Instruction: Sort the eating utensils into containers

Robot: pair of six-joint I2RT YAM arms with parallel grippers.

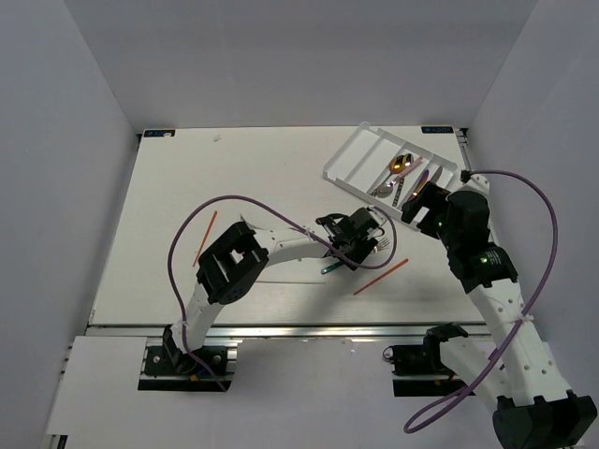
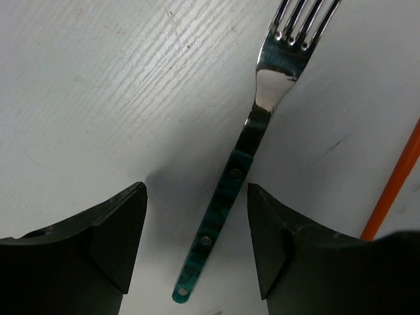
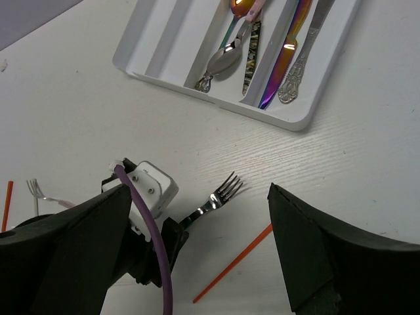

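Two claws are in view, and you should read both as spread with nothing pinched. The left gripper (image 2: 197, 220) hangs low over the table (image 2: 98, 79), with one finger on each side of the teal handle of a fork (image 2: 233, 174). That fork lies flat on the table top, its tines pointing away from the wrist. The handle runs much closer to one finger than to the other, and you cannot tell from the left wrist view whether that finger touches it. A red chopstick (image 2: 394, 187) lies on the table just beside the fork. The right gripper (image 3: 198, 193) stands wide apart above the table, near the white tray (image 3: 157, 46) at the far right of the table. In the right wrist view, the two tray compartments on the left are bare. The next one holds a silver spoon (image 3: 223, 60), a gold spoon (image 3: 241, 6) and a patterned handle (image 3: 251, 56). The last one holds an iridescent knife (image 3: 289, 49) beside a silver knife (image 3: 298, 69). A second fork (image 3: 39, 191) and a second red chopstick (image 3: 8, 203) lie on the table, well apart from the tray.
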